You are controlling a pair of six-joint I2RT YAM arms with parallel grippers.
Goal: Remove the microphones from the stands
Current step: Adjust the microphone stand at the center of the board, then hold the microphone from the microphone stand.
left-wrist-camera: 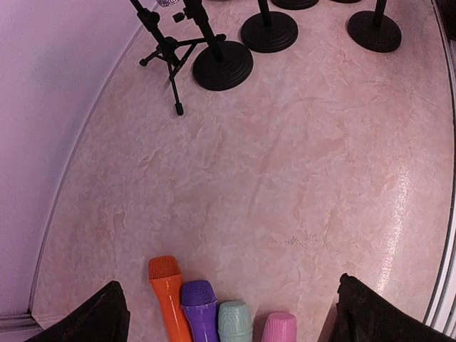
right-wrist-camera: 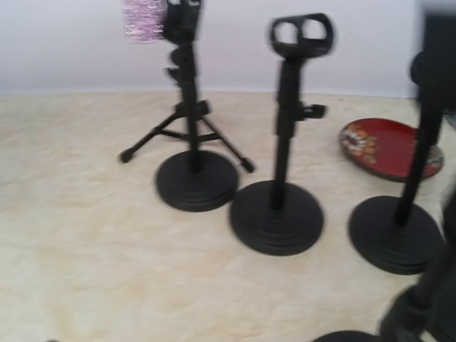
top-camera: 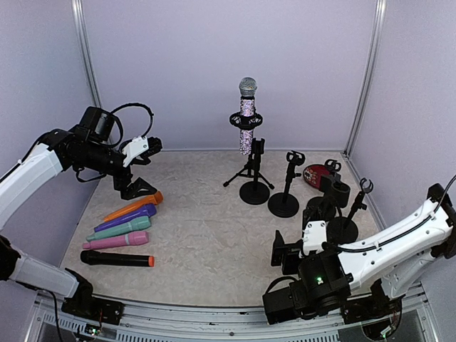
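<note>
- Pale counter [top-camera: 206, 235], lilac walls; glittery microphone [top-camera: 246, 121] upright in the far stand [top-camera: 254, 191], centre.
- Left claw [top-camera: 148, 147] spread, empty; right claw [top-camera: 286, 253]: spread, empty; a sideways tug could topple that stand onto neighbouring stands [top-camera: 284, 204].

In the right wrist view, the microphone [right-wrist-camera: 144, 20] is cut off by the top edge at upper left; only a blurred glittery stretch is seen. The right-hand stand [right-wrist-camera: 429, 128] is smeared and cropped by the right edge. In the left wrist view, the coloured microphones [left-wrist-camera: 201, 306] are cut by the bottom edge, so only their heads and part of the orange and purple bodies are shown.
</note>
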